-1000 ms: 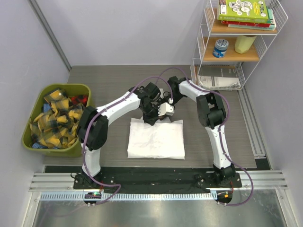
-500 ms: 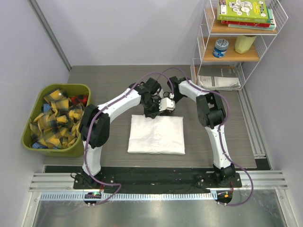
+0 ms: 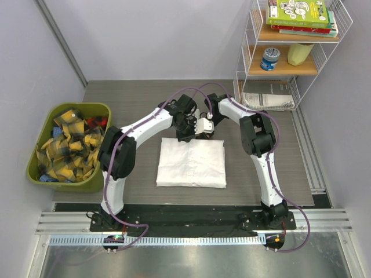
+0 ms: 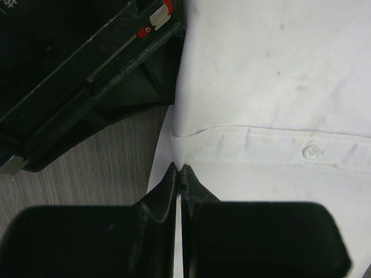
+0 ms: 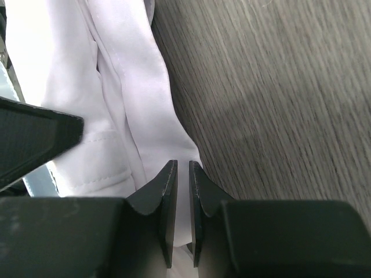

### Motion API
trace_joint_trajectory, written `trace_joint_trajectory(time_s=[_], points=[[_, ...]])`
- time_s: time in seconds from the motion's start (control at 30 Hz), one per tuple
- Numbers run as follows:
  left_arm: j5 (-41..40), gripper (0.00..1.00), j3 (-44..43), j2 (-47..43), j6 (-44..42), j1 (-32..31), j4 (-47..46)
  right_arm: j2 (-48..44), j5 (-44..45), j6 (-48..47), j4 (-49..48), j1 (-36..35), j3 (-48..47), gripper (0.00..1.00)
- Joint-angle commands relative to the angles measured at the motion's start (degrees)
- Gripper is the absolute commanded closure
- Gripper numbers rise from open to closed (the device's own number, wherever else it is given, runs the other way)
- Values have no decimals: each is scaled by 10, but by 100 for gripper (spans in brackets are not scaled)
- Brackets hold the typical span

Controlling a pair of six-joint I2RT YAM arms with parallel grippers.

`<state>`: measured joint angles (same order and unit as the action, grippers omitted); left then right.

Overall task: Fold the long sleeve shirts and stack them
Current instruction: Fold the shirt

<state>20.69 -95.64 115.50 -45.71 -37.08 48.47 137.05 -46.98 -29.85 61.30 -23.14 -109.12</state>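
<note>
One long sleeve shirt (image 3: 191, 165) lies folded as a white rectangle in the middle of the table. Both grippers meet at its far edge. My left gripper (image 3: 185, 134) is shut on the cloth there. In the left wrist view its tips (image 4: 178, 168) pinch a fold of the shirt (image 4: 261, 87) just beside a button placket. My right gripper (image 3: 204, 128) sits right next to it, jaws nearly together. In the right wrist view its tips (image 5: 182, 165) hold a thin layer of the shirt (image 5: 133, 98) at the edge where cloth meets bare table.
A green bin (image 3: 36, 174) full of yellow-and-black plaid cloths (image 3: 69, 147) stands at the left. A white wire shelf (image 3: 290, 58) with books, a jar and papers (image 3: 266, 99) stands at the back right. Dark wood table (image 3: 133, 104) surrounds the shirt.
My left gripper has moved a little toward the far side, drawing the shirt's far edge with it. The shirt now lies flatter and squarer.
</note>
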Motion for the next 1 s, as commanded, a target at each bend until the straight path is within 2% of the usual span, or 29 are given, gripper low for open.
trace_joint_trajectory(time_s=[0.0, 0.63, 0.87, 0.97], points=[[-2, 100, -11, 10, -16, 4, -33, 10, 0, -13, 5, -3, -24, 80], [25, 100, 3, -11, 10, 3, -94, 36, -2, -3, 9, -3, -69, 81], [-2, 100, 4, 9, -3, 6, -95, 32, -4, -8, 12, -4, -68, 82], [0, 91, 10, 10, 4, 10, -111, 28, 7, -6, 13, -2, -78, 80]])
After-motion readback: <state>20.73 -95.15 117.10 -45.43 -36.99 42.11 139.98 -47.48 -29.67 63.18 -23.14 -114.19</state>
